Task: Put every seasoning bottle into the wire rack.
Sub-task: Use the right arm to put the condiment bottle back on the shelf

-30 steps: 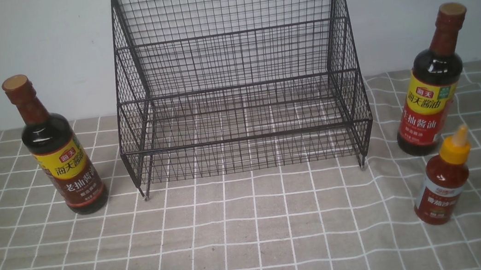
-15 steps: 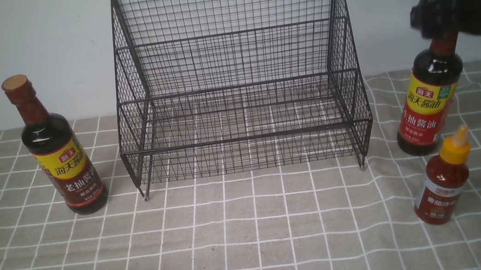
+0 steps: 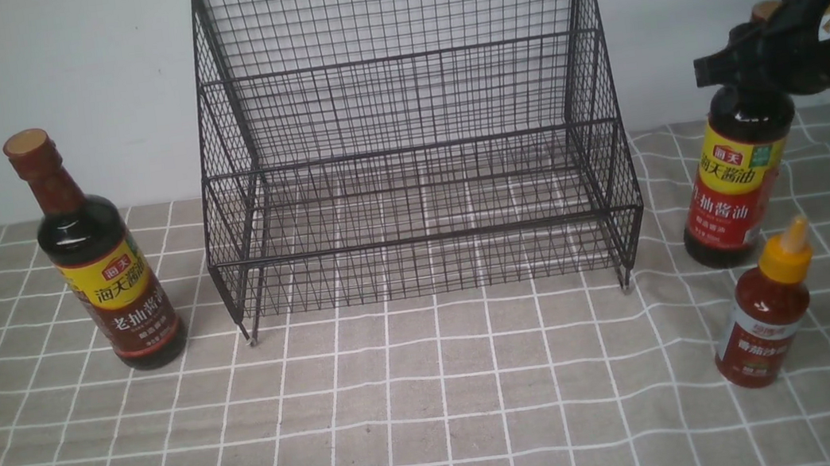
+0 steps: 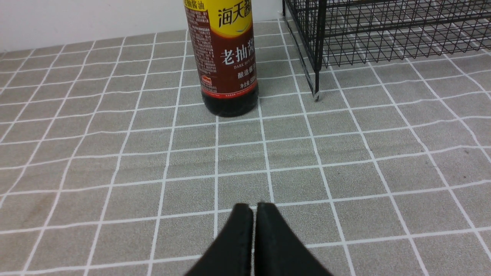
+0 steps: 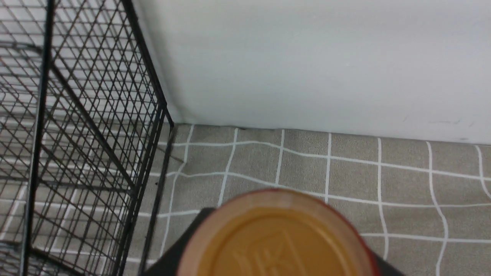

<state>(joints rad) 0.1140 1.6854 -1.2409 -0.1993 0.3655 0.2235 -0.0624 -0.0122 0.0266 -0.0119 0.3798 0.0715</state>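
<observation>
Left wrist view alone: left fingers point(image 4: 238, 237) closed, empty; front view: right fingers point(image 3: 735, 61) at the right-hand soy sauce bottle's neck, grip unclear in every view.

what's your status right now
Left gripper shut, low over checked cloth. Right gripper at neck of right-hand tall dark soy sauce bottle, grip unclear. Black wire-mesh rack empty, nothing blocking.

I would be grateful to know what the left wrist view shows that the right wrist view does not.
Left wrist only: the left dark soy sauce bottle, just its labelled lower body, and the left gripper, fingers pressed together. Right wrist only: the right dark soy sauce bottle, just its round tan cap, close up. Both: the black wire-mesh rack, the grey checked tablecloth and the white wall.
</observation>
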